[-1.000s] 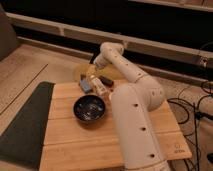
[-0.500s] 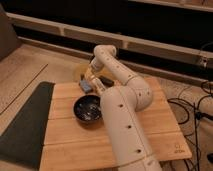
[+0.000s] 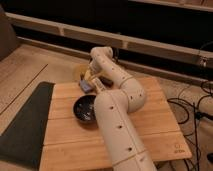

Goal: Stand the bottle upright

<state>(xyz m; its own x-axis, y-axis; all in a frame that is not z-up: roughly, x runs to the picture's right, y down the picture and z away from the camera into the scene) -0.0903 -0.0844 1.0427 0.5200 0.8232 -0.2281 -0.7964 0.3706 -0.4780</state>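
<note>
Mat [image 3: 25, 120] is lying dark along the table's [image 3: 160, 125] 9 o'clock edge. You are seeing the black bowl [image 3: 84, 108] sitting mid-board, with a blue object [image 3: 86, 86] lying at its 12 o'clock. The gripper [image 3: 92, 79] is hanging there; you cannot tell its grip state. The bottle [image 3: 97, 84] is lying tilted at the bowl's 1 o'clock, just beside the gripper.

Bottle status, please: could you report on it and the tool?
Tool low at far edge of table, by the bottle. It lies tilted, not upright. Blue object and black bowl close beside.
</note>
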